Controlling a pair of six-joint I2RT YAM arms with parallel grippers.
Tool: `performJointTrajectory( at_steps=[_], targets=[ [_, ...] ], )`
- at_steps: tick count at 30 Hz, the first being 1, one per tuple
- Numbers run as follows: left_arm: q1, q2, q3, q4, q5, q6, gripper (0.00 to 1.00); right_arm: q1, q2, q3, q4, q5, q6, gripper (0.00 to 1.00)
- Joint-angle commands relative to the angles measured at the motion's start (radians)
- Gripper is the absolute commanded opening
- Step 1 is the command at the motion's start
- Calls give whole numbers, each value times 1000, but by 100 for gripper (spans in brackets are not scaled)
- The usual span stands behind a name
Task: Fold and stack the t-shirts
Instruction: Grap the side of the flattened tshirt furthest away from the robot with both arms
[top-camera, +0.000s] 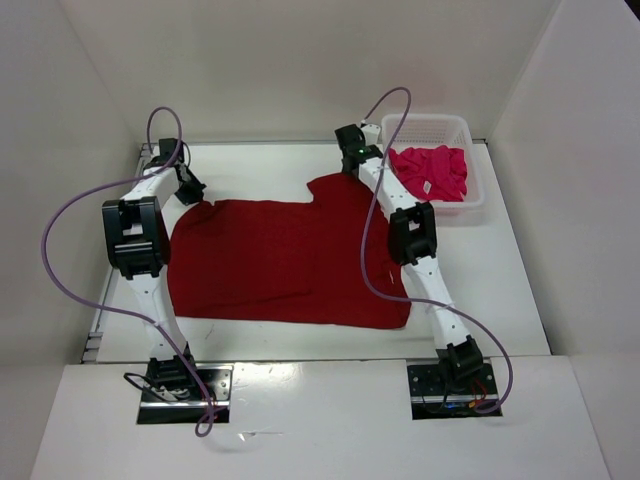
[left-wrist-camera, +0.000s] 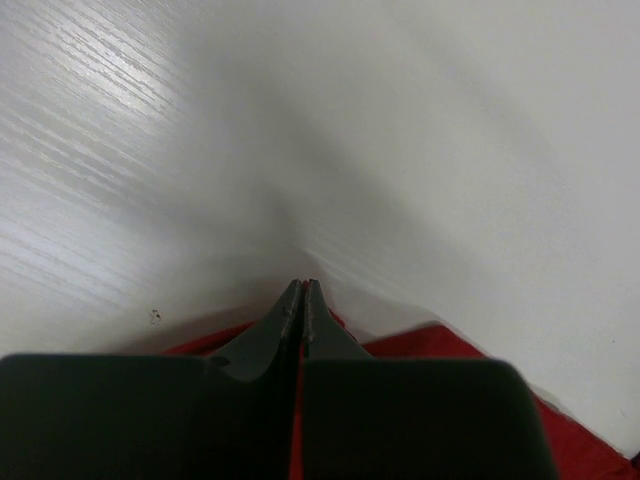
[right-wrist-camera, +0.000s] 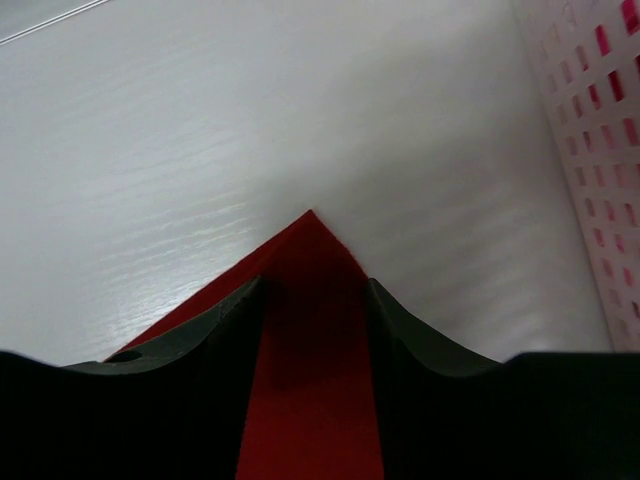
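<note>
The dark red t-shirt (top-camera: 280, 265) lies spread flat on the surface (top-camera: 480, 300), left of the white basket (top-camera: 425, 120). A magenta-pink t-shirt (top-camera: 435, 172) sits crumpled inside the basket. The right hand (right-wrist-camera: 312, 290) hovers just beside the basket's left wall, its fingers partly open and gripping nothing, with a far corner of the red shirt lying between them. The left hand (left-wrist-camera: 302, 292), well apart from the basket, is pinched closed on the shirt's other far corner.

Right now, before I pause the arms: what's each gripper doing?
Left gripper: shut on the dark red t-shirt.
Right gripper: open, shirt corner between its jaws.
</note>
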Motion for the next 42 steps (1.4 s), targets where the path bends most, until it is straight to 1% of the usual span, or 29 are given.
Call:
performJointTrajectory(
  at_steps=[1, 3, 7, 9, 14, 16, 17, 18, 20, 21, 28, 29, 33, 35, 37, 38, 42],
  targets=[
    [-2, -38, 25, 28, 14, -22, 0, -18, 11, 38, -23, 38, -20, 51],
    [-2, -38, 25, 28, 14, -22, 0, -18, 22, 48, -12, 29, -29, 52],
    [-11, -38, 16, 28, 14, -22, 0, -18, 22, 48, 23, 20, -40, 60],
    [-11, -38, 16, 28, 14, -22, 0, -30, 22, 48, 43, 6, -40, 62],
    [-11, -38, 16, 28, 14, -22, 0, -49, 31, 38, 43, -49, -49, 62],
    [-11, -29, 16, 28, 24, -22, 0, -49, 31, 38, 52, -49, -49, 60],
    [-22, -29, 16, 28, 24, -22, 0, -49, 31, 38, 52, -74, -49, 58],
    [-22, -29, 16, 28, 24, -22, 0, -61, 31, 38, 61, -87, -49, 58],
    [-22, -29, 16, 28, 24, -22, 0, -72, 31, 38, 73, -135, -49, 50],
    [-32, -29, 25, 28, 24, -22, 0, -83, 31, 38, 73, -144, -49, 50],
    [-42, -38, 25, 28, 14, -22, 0, -101, 40, 38, 83, -226, -58, 40],
    [-42, -47, 16, 28, 14, -22, 0, -101, 40, 38, 83, -262, -58, 38],
    [-42, -47, 16, 28, 4, -22, 0, -101, 40, 29, 81, -344, -58, 36],
    [-42, -56, 16, 28, 4, -22, 0, -101, 40, 29, 69, -354, -58, 36],
    [-42, -56, 16, 28, 4, -22, 0, -101, 40, 29, 69, -374, -49, 40],
    [-42, -56, 16, 28, 4, -22, 0, -101, 40, 29, 69, -374, -49, 40],
    [-42, -56, 25, 28, -6, -22, 0, -101, 49, 29, 60, -374, -38, 29]
  ],
)
